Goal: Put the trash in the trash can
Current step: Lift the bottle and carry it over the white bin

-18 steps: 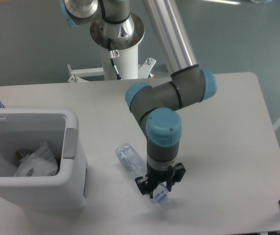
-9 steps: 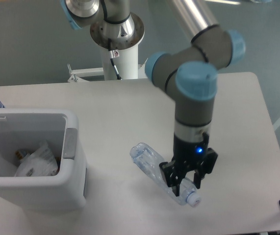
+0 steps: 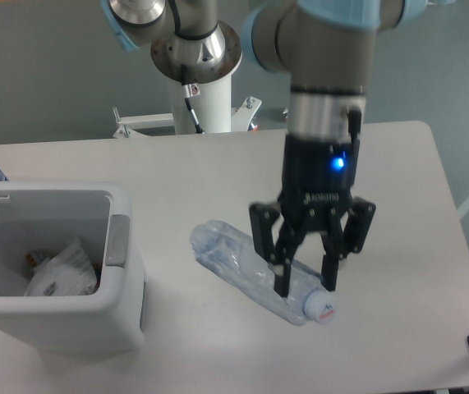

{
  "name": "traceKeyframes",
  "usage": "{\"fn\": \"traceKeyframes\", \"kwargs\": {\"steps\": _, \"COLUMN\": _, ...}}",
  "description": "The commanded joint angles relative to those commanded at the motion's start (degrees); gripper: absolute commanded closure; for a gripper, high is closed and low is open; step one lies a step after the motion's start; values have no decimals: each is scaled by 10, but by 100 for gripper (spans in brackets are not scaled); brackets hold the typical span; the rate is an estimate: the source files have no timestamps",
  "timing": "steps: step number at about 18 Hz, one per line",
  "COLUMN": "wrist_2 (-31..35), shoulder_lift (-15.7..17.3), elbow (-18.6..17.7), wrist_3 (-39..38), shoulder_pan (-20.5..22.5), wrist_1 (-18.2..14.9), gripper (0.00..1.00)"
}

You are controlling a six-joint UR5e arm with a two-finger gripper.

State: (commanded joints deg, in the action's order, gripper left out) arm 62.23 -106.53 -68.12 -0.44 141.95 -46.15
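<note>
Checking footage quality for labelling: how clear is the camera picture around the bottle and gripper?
Fixed camera: even, soft lighting, faint shadows; the flattened clear plastic bottle is see-through and low-contrast on the white table; the black two-finger gripper looks fairly sharp, blue light glowing.

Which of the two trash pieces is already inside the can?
The crumpled white wrapper lies in the open trash can. The clear bottle is outside it, gripped by the claw.

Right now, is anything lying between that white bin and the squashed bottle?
No. In the fixed camera's view, only bare table separates the trash can from the bottle.
</note>
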Motion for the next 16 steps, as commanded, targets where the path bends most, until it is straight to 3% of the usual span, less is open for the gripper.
{"fn": "traceKeyframes", "kwargs": {"steps": 6, "wrist_2": -9, "shoulder_lift": 22, "elbow": -14, "wrist_3": 1, "shoulder_pan": -60, "wrist_1": 6, "gripper": 42}}
{"fn": "traceKeyframes", "kwargs": {"steps": 13, "wrist_2": -9, "shoulder_lift": 13, "elbow": -58, "wrist_3": 66, "shoulder_pan": -148, "wrist_1": 14, "gripper": 42}}
{"fn": "traceKeyframes", "kwargs": {"steps": 16, "wrist_2": -9, "shoulder_lift": 4, "elbow": -65, "wrist_3": 82, "shoulder_pan": -169, "wrist_1": 34, "gripper": 42}}
